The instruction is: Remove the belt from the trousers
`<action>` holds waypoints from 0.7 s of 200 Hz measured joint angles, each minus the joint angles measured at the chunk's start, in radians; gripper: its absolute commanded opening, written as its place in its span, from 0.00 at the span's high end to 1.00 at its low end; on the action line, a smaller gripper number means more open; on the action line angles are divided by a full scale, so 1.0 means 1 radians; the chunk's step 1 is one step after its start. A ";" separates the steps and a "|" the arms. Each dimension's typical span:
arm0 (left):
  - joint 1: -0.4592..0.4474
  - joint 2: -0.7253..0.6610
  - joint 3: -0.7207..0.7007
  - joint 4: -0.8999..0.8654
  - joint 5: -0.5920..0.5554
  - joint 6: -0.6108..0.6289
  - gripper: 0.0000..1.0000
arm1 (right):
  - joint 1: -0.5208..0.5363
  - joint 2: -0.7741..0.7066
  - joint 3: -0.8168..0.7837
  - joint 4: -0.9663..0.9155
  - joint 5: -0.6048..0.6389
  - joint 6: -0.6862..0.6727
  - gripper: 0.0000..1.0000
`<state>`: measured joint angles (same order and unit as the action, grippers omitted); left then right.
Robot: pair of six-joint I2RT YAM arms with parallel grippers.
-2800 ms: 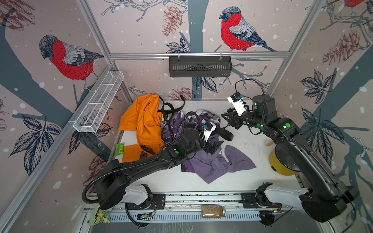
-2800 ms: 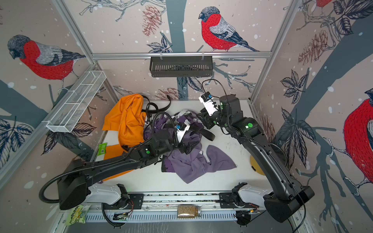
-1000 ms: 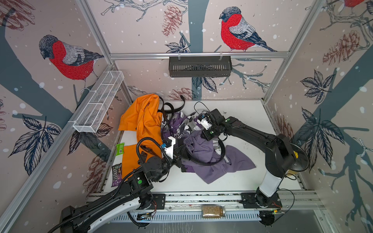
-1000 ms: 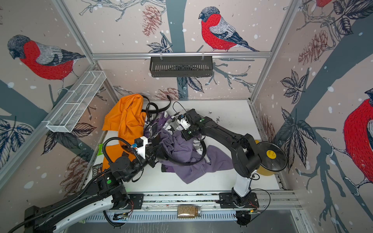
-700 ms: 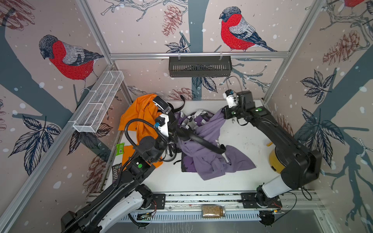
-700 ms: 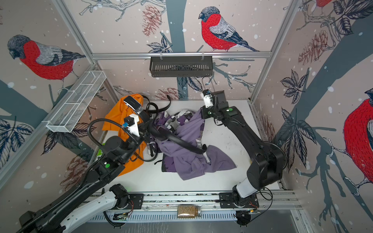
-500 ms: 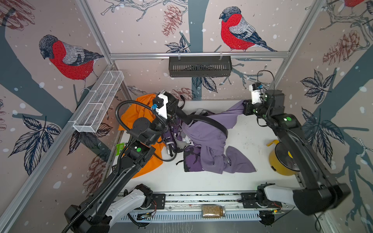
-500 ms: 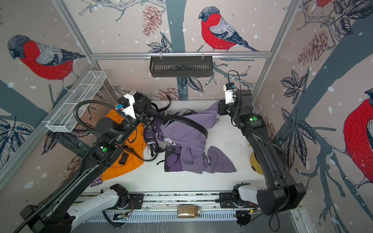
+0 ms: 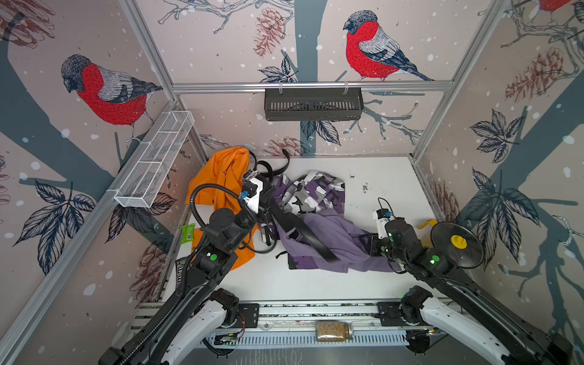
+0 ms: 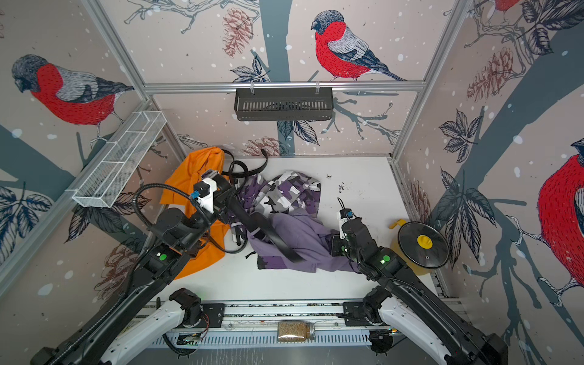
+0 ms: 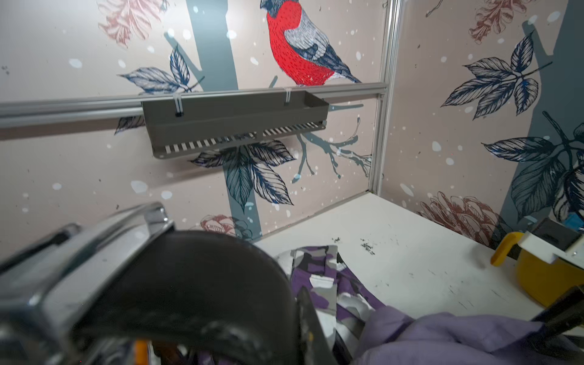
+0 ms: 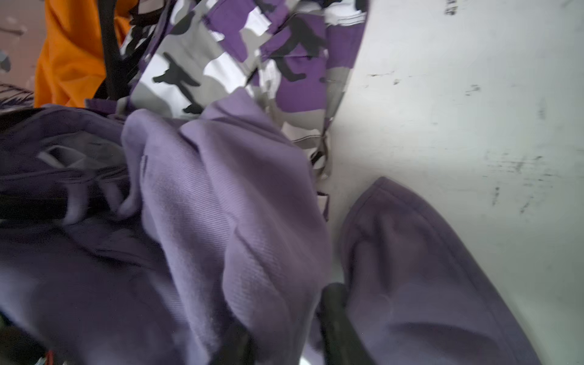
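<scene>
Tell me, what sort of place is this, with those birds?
Probably a robotics test booth: an aluminium frame holding printed bird panels, a left arm and right arm mounted on a rail, and purple trousers and a black belt as practice material.

Bright, even and diffuse in both top views, lit from above the white table point(image 9: 379, 177). Soft grey shadows on the table beside the purple trousers point(image 9: 347, 234). Wide-angle bending of the frame rails point(image 9: 221, 87) above the table, strongest toward the corners. In the left wrist view, badly out of focus on the close black belt point(image 11: 189, 284), with white glare on its chrome buckle point(image 11: 94, 243); sharp on the wall behind the table. In the right wrist view, smeared by motion across the trousers.
</scene>
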<state>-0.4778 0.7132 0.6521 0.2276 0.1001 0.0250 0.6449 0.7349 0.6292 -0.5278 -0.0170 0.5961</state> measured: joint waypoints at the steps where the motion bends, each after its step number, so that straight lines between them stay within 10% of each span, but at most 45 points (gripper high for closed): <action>1: 0.000 -0.006 -0.005 -0.001 0.000 -0.003 1.00 | 0.001 0.003 0.005 -0.003 0.000 0.000 0.33; 39: 0.000 -0.141 -0.077 -0.066 0.001 -0.093 1.00 | 0.014 0.197 0.377 -0.076 0.043 -0.096 0.12; 140: 0.000 -0.396 -0.203 -0.364 -0.060 -0.414 1.00 | 0.202 1.038 0.831 -0.107 -0.011 -0.418 0.21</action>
<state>-0.4778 0.3172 0.4488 -0.1368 0.0399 -0.3885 0.8467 1.7729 1.4605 -0.6350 -0.0280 0.1783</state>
